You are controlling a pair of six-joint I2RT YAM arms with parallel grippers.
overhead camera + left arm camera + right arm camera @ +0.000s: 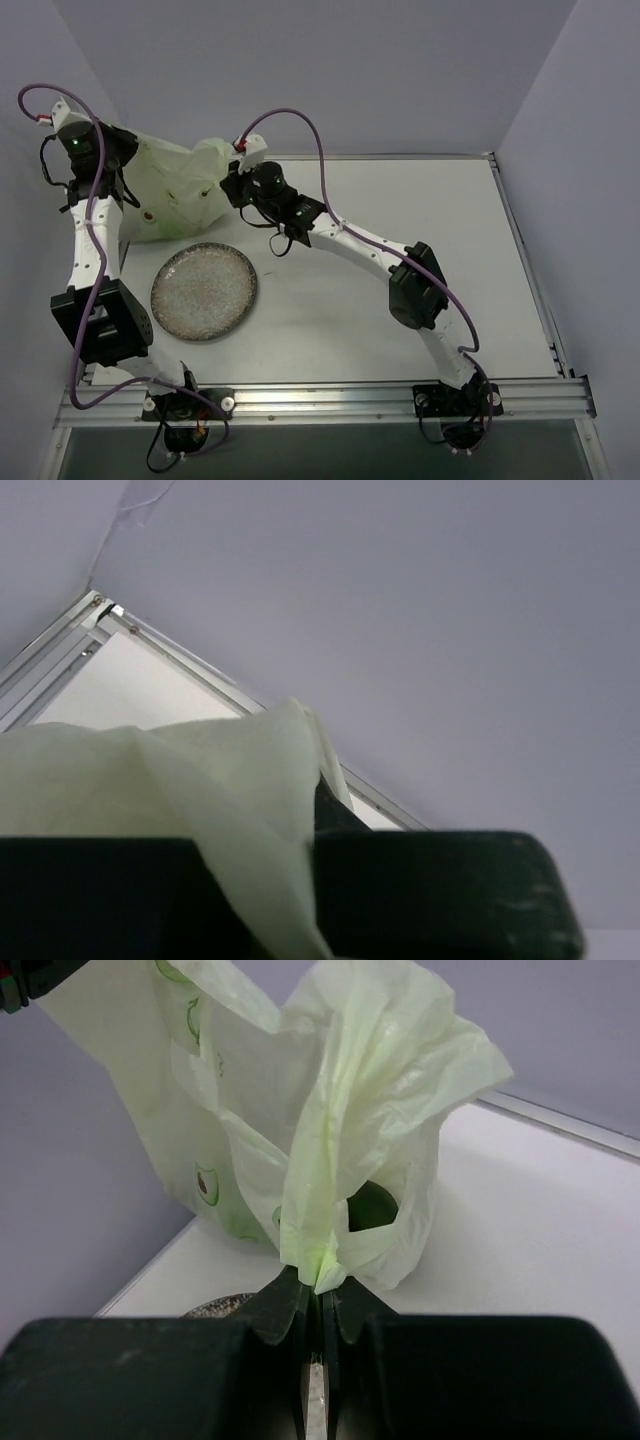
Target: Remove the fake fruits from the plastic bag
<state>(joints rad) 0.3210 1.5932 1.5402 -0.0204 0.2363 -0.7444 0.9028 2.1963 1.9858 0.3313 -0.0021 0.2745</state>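
Crosswise, plastic bag (175, 195) spread left-right, left fingers (332, 818), right fingers (285, 1305) each pinching film.

The left arm (88, 250) reaches up along the table's left side, its wrist raised at the far end. The left gripper (128, 162) is closed on a fold of the plastic bag (175, 195). The right arm (380, 255) bends leftward across the table. The right gripper (320, 1295) has its jaws pressed together, pinching the film.
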